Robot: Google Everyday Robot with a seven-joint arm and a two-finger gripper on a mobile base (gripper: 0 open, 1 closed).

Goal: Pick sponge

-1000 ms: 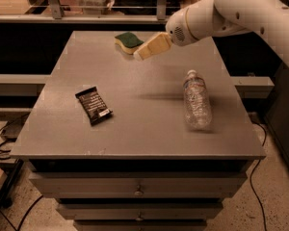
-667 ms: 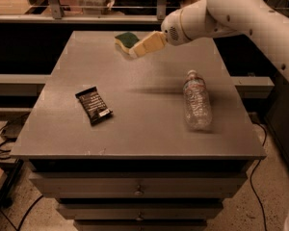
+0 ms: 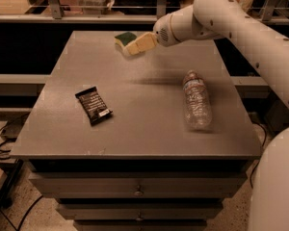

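The sponge (image 3: 123, 37), dark green on top with pale yellow foam below, lies at the far middle of the grey table (image 3: 144, 129). My gripper (image 3: 135, 46), with pale yellow pads, reaches in from the right on the white arm (image 3: 216, 13). It hovers at the sponge's right front edge and partly overlaps it in this view. I cannot tell whether it touches the sponge.
A black snack-bar wrapper (image 3: 93, 105) lies at the left of the table. A clear plastic water bottle (image 3: 196, 99) lies on its side at the right. Drawers (image 3: 137, 191) sit under the tabletop. A rail and a dark gap run behind the table.
The arm has swung left and a little forward, bringing the gripper closer over the sponge's right edge. The sponge, wrapper and bottle have not moved.
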